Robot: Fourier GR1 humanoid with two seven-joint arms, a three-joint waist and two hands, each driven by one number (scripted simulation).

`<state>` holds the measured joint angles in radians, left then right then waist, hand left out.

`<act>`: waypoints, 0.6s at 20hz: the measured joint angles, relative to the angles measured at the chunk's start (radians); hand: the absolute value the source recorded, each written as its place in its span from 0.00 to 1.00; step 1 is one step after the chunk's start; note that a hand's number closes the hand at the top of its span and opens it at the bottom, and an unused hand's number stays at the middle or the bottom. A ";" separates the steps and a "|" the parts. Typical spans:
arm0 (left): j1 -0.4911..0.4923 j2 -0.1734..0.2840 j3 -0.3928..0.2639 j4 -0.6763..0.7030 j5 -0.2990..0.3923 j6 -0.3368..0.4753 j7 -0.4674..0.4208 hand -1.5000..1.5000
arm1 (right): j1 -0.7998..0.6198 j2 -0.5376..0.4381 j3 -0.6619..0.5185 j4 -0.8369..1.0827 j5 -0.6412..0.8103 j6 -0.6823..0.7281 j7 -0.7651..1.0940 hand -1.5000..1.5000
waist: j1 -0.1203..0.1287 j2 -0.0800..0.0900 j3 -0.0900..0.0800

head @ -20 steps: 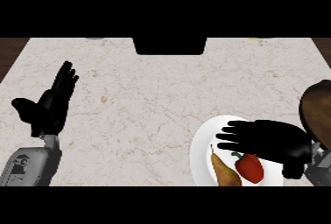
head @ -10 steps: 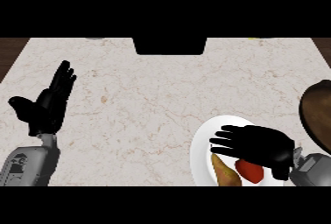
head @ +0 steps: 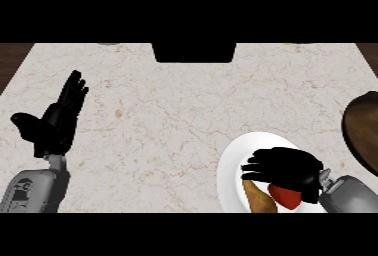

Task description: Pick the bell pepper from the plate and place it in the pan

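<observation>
On one plate point(head: 235, 165), one bell pepper point(head: 286, 196), one pear point(head: 259, 200)

Both hands matte black: left hand point(head: 52, 125), right hand point(head: 284, 169). Forearms light grey, smooth rounded shells. Left forearm point(head: 33, 191) has dark markings; right forearm point(head: 353, 196) has a small metallic wrist joint.

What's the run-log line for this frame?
stage: reach | right hand: over plate, above bell pepper, no grasp seen | left hand: open, resting | pan: right edge
</observation>
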<state>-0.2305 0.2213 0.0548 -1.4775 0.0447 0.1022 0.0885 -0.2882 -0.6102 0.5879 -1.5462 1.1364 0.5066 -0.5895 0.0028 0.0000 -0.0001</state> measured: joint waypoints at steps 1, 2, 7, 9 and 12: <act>-0.003 -0.001 0.002 0.008 0.000 -0.002 -0.002 0.50 | 0.005 -0.001 0.009 -0.012 -0.002 0.001 -0.009 1.00 | -0.001 -0.001 0.000; 0.000 0.002 0.006 0.016 0.001 -0.009 -0.012 0.50 | 0.014 -0.001 0.021 -0.014 0.006 -0.020 -0.022 1.00 | -0.001 -0.001 -0.001; 0.007 -0.004 0.008 -0.012 -0.008 -0.006 0.009 0.50 | 0.016 -0.007 0.019 -0.011 0.031 -0.078 -0.093 1.00 | 0.001 -0.004 -0.002; 0.005 -0.005 0.015 0.010 -0.009 -0.014 -0.012 0.50 | 0.008 -0.001 0.015 0.004 0.035 -0.085 -0.106 1.00 | 0.001 -0.003 -0.002; 0.017 0.005 0.034 0.021 -0.001 -0.022 -0.022 0.50 | 0.109 -0.013 -0.031 -0.054 0.011 -0.082 -0.034 1.00 | -0.021 -0.007 -0.003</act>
<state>-0.2139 0.2264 0.0889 -1.4561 0.0439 0.0805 0.0668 -0.1791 -0.6234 0.5570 -1.6005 1.1477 0.4244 -0.6239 -0.0178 -0.0072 -0.0031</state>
